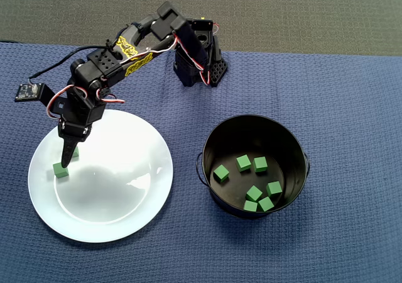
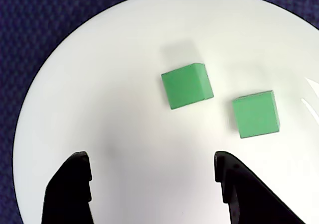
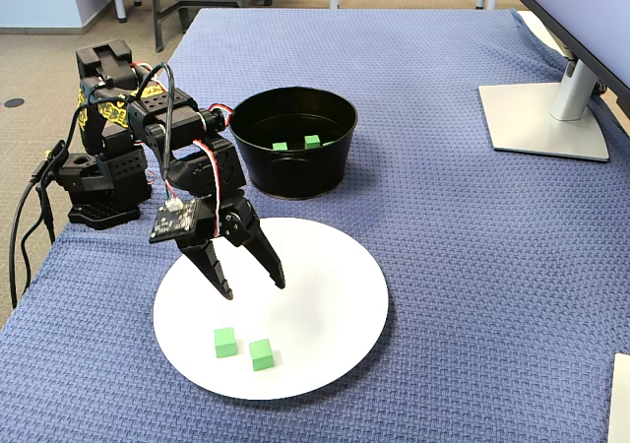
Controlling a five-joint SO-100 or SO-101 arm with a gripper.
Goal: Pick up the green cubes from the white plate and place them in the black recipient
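black two-finger claw (image 3: 254, 287): spread, empty, above round glossy white plate (image 3: 335, 266) | two small matte green cubes (image 3: 225, 342) (image 3: 261, 354) on plate, apart | seven green cubes in round black metal pot (image 1: 295, 146) | writing: none legible

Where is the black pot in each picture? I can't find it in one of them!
Overhead view: the black pot sits right of centre, with green cubes inside.
Wrist view: the pot is not in it; only the white plate and two cubes show.
Fixed view: the pot stands above centre, behind the plate.
Shared landmark: the white plate, beside the pot.
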